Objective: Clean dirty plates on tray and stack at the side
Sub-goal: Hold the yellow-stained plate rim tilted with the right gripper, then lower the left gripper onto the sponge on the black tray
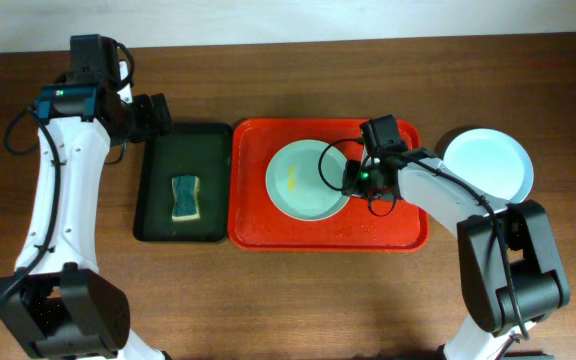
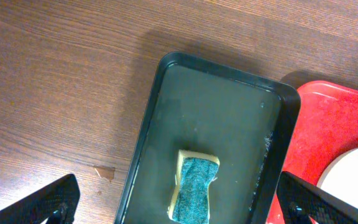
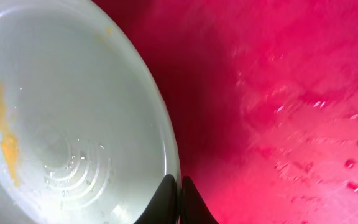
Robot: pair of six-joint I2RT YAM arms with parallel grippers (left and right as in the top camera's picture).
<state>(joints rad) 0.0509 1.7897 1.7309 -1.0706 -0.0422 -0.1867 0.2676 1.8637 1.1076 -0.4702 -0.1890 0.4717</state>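
A pale mint green plate (image 1: 303, 180) with a yellowish smear (image 3: 5, 137) lies on the red tray (image 1: 258, 230). My right gripper (image 1: 351, 180) is at the plate's right edge. In the right wrist view the jaws (image 3: 179, 186) are pinched together on the rim of the plate (image 3: 61, 124), one finger inside and one outside over the tray (image 3: 278, 93). A pale blue plate (image 1: 488, 163) rests on the table to the right of the tray. My left gripper (image 1: 158, 112) hovers open at the far end of the dark tray, holding nothing.
A dark green-black tray (image 1: 158, 220) left of the red tray holds a yellow and teal sponge (image 1: 186, 197). The left wrist view shows the sponge (image 2: 194, 186) between the spread fingers, the dark tray (image 2: 229, 112) and the red tray's corner (image 2: 328, 124).
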